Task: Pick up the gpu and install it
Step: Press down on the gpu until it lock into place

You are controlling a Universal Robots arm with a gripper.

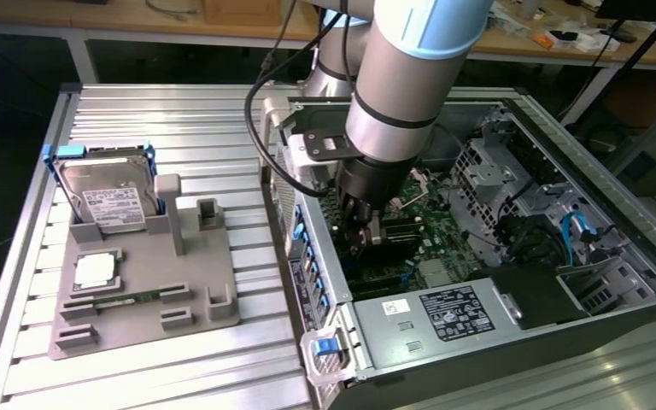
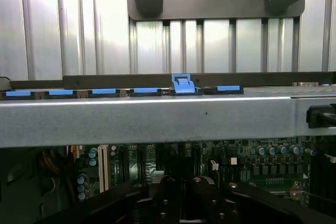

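Install step: hand [image 1: 365,243] clamped narrow down inside open computer case [image 1: 601,320], apparently pressing gpu [image 1: 383,232] onto motherboard [image 1: 436,222]; needs seating squarely.

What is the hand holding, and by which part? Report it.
Cannot be told. The hand is shut, low inside the computer case over the motherboard; a dark block sits beside its tip, but whether it is gripped is unclear.
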